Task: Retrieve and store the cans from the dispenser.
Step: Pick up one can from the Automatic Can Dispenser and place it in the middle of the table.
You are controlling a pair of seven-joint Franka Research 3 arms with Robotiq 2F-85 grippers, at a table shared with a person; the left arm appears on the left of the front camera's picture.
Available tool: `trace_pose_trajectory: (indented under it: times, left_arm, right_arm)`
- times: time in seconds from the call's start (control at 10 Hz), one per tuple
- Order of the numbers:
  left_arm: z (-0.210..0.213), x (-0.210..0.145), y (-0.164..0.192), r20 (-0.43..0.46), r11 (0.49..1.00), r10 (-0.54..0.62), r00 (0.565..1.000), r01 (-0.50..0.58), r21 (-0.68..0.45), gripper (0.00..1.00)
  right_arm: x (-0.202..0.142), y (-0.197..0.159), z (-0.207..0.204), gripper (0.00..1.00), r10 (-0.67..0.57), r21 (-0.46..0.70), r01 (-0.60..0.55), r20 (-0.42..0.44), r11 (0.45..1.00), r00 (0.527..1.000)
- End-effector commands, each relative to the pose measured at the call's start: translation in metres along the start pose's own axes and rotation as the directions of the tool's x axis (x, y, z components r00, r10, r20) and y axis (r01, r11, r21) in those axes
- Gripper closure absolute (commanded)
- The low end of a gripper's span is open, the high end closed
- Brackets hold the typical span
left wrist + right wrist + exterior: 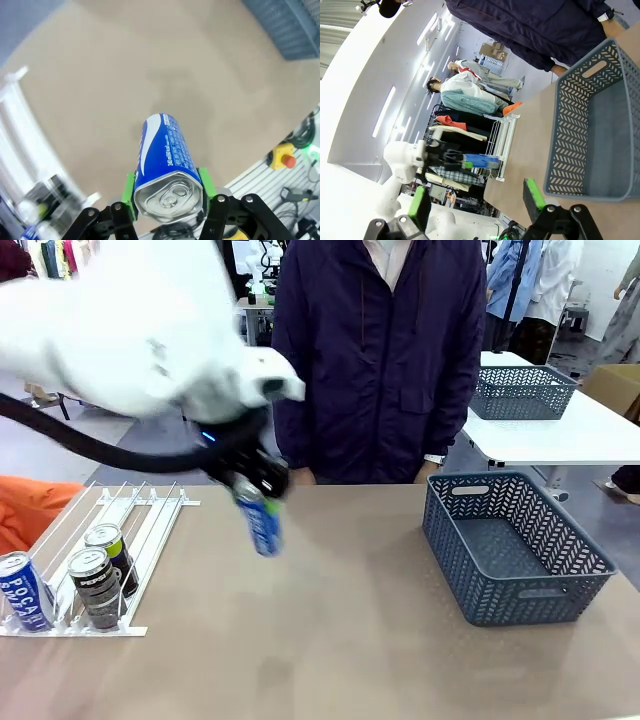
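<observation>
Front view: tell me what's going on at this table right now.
The left tool is shut on a slim blue-and-white aluminium can, held tilted above the table between the flat white rail dispenser and the dark grey mesh basket. Three more cans stand at the dispenser's near end. No can is in the basket yet. The right tool hangs open. A person in a dark jacket stands at the far side.

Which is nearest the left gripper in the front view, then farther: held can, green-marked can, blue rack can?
1. held can, in the left gripper.
2. green-marked can, right side of rack.
3. blue rack can, far left of rack.
</observation>
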State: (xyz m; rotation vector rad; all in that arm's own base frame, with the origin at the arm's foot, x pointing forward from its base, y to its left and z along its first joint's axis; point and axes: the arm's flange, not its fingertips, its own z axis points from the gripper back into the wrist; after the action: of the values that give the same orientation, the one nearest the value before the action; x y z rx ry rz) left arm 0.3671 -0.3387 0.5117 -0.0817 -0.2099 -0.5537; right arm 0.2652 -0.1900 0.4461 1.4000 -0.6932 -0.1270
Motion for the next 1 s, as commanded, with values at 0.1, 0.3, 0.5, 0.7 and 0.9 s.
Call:
trace_pose_trajectory:
  times: [0.1, 0.3, 0.5, 0.7, 0.9]
  left_arm:
    - [-0.06, 0.011, -0.038, -0.078, 0.995, -0.09, 0.993, 0.093, 0.024, 1.0]
    - [-0.088, 0.014, -0.042, -0.116, 0.992, -0.129, 0.985, 0.127, -0.027, 1.0]
    - [-0.102, 0.02, -0.036, -0.158, 0.992, -0.114, 0.981, 0.104, -0.07, 1.0]
    - [-0.1, 0.024, -0.031, -0.141, 0.994, -0.096, 0.985, 0.088, -0.066, 1.0]
    - [-0.101, 0.023, -0.03, -0.151, 0.993, -0.101, 0.983, 0.092, -0.069, 0.61]
  right_arm:
    - [0.004, 0.004, -0.002, 0.0, 0.002, 0.022, -0.002, 0.021, 1.0, 1.0]
    - [0.004, 0.004, -0.002, 0.0, 0.002, 0.022, -0.002, 0.021, 1.0, 1.0]
    - [0.004, 0.004, -0.002, 0.0, 0.002, 0.022, -0.002, 0.021, 1.0, 1.0]
    - [0.004, 0.004, -0.002, 0.0, 0.002, 0.022, -0.002, 0.021, 1.0, 1.0]
    - [0.004, 0.004, -0.002, 0.0, 0.002, 0.022, -0.002, 0.021, 1.0, 1.0]
